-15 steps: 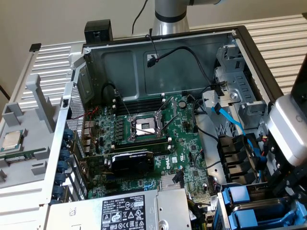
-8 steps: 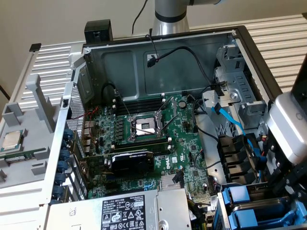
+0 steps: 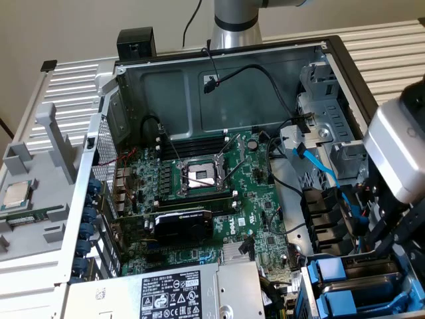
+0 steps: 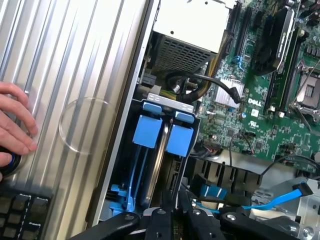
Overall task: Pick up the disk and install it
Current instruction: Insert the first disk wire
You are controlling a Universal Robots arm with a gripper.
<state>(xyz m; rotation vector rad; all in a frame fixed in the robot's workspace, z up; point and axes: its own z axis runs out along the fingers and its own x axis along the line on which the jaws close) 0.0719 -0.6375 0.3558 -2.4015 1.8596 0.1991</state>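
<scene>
Hand (image 4: 14, 125): cut off at edge. Keyboard (image 4: 20, 214): mostly out of frame. Power supply box (image 3: 176, 292): cut off below, label unreadable.

wall (image 3: 66, 26): plain beige, softly and evenly lit | table (image 3: 66, 90): pale ribbed metal top, long parallel grooves | keyboard (image 4: 20, 215): black, lying on the table top

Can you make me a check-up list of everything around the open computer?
surface: ribbed metal table under the open computer case.
job's things: two blue disk frames in the drive bay; which is the job's, cannot tell.
clutter: processor chip outside the case, at the exterior view's left.
grippers: gripper close over the blue frames.
cables: blue flat cable; black cables inside the case.
surroundings: a person's hand on the table beside a keyboard.
</scene>
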